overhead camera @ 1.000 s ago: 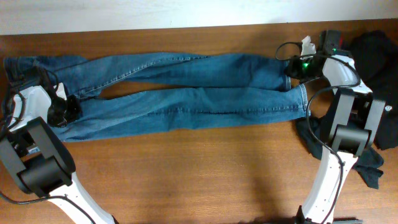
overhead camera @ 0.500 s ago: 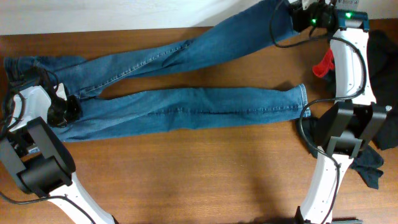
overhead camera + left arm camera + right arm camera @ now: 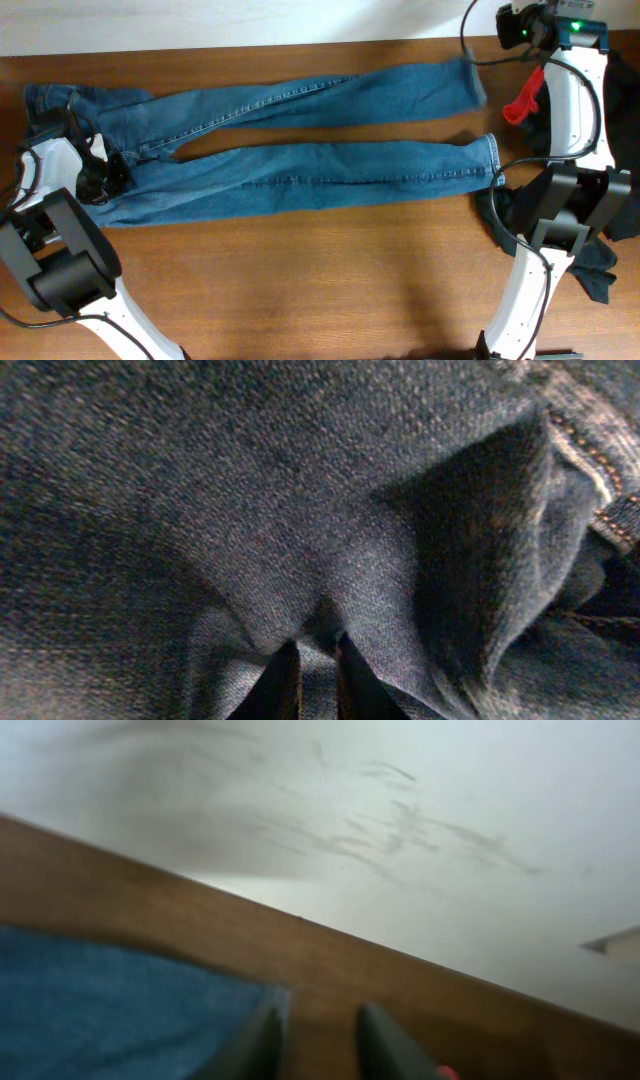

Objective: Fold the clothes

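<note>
The clothes, a pair of blue denim jeans [image 3: 300, 165], lie flat across the table, waist at the left and both legs running right. The upper leg ends near the back edge at its hem [image 3: 470, 82]. The lower leg ends at the hem [image 3: 490, 160]. My left gripper [image 3: 108, 173] is shut on a pinched fold of denim near the waist, and in the left wrist view that fold [image 3: 318, 660] sits between the fingers. My right gripper [image 3: 510, 22] hovers at the back right, open. Bare wood shows between its fingers [image 3: 265, 1040] and the denim [image 3: 100, 1000] lies just left of them.
A red item [image 3: 522, 97] lies under the right arm. Dark clothing [image 3: 620, 80] is piled at the right edge, with more dark cloth [image 3: 600, 270] lower down. A pale wall [image 3: 400, 800] runs behind the table's back edge.
The right gripper carried the upper leg's hem up toward the back right, then opened. The leg now lies straight on the table. The waist shifted slightly. The left gripper has kept its hold.
</note>
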